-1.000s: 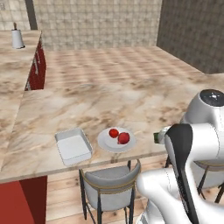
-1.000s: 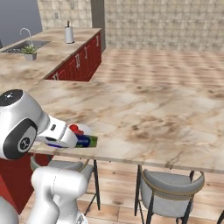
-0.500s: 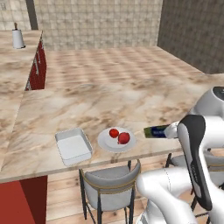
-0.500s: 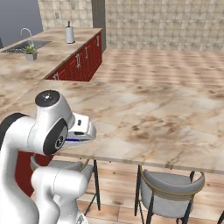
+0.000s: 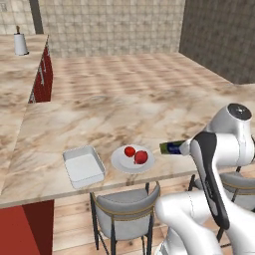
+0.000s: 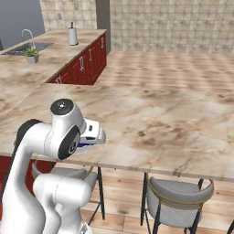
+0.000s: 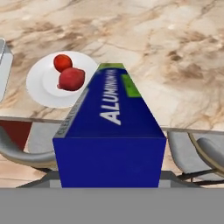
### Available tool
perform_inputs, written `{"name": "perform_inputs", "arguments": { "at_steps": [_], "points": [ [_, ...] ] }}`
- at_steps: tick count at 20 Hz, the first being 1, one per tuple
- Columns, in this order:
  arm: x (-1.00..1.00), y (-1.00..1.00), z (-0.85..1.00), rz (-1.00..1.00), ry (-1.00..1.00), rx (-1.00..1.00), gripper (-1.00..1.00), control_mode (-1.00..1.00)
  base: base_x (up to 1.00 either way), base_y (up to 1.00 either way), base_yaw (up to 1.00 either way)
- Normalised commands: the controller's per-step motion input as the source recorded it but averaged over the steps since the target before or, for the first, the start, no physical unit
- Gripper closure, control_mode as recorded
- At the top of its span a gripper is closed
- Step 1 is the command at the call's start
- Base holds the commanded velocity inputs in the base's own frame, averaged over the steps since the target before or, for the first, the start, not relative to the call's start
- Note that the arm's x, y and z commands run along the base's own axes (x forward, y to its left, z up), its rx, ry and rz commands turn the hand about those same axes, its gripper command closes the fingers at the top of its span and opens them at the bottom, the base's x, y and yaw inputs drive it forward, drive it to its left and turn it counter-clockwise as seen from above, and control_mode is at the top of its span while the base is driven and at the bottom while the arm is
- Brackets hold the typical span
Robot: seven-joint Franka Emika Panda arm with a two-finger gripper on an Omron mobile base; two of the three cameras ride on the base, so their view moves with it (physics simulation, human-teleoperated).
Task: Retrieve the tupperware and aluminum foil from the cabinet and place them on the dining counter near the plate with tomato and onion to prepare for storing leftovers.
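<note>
While the gripper (image 5: 187, 147) is clamped partway closed on the aluminum foil (image 7: 109, 131), you see the carton held lengthwise over the near edge of the dining counter (image 5: 124, 109), just right of the plate (image 5: 130, 162). The tupperware (image 5: 83, 166) rests left of it.

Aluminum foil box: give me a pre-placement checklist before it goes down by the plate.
1. Long dark blue aluminum foil carton in the claw: ok, carried, fingertips hidden by the carton.
2. Carton's green end over the beige marble dining counter: ok.
3. Small round white plate with two red items, within reach: ok.
4. Shallow pale grey-white plastic tupperware tray already on counter left of plate: ok.
5. Bare counter right of plate for the carton: ok.
6. Carton clear of plate: ok.
</note>
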Motion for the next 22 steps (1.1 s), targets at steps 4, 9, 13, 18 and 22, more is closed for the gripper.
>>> {"name": "perform_inputs", "arguments": {
  "at_steps": [4, 9, 13, 18, 22],
  "points": [
    [0.44, -0.13, -0.33, 0.0, -0.04, 0.0, 1.0, -1.0, 0.0, 0.0, 0.0],
    [0.42, -0.18, -0.4, 0.0, -0.02, 0.0, 1.0, -1.0, 0.0, 0.0, 0.0],
    [0.39, -0.06, -0.59, 0.0, 0.0, 0.0, 1.0, -1.0, 0.0, 0.0, 0.0],
    [0.38, 0.0, -0.61, 0.01, 0.0, 0.0, 1.0, -1.0, 0.0, 0.0, 0.0],
    [0.44, -0.03, -0.49, 0.04, 0.0, 0.01, 1.0, -1.0, 0.0, 0.0, 0.0]
  ]
}}
